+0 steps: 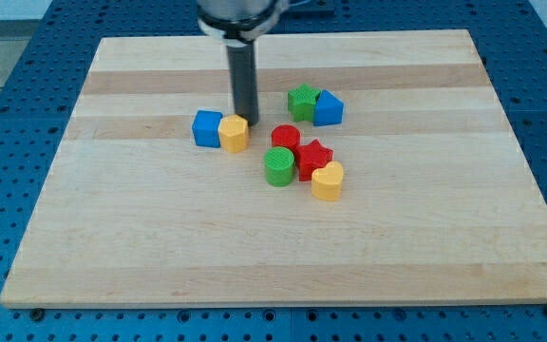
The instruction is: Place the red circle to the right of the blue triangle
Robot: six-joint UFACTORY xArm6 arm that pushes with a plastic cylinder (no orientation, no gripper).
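The red circle [286, 138] lies near the board's middle, touching the green circle [278, 166] below it and the red star [313, 159] at its lower right. The blue triangle [329, 108] sits up and to the right of the red circle, touching the green star [302, 102] on its left. My tip [247, 122] is down on the board just above and right of the yellow hexagon [234, 134], to the upper left of the red circle with a small gap between them.
A blue cube [207, 127] touches the yellow hexagon's left side. A yellow heart [328, 180] sits below the red star. The wooden board [112, 247] rests on a blue perforated table.
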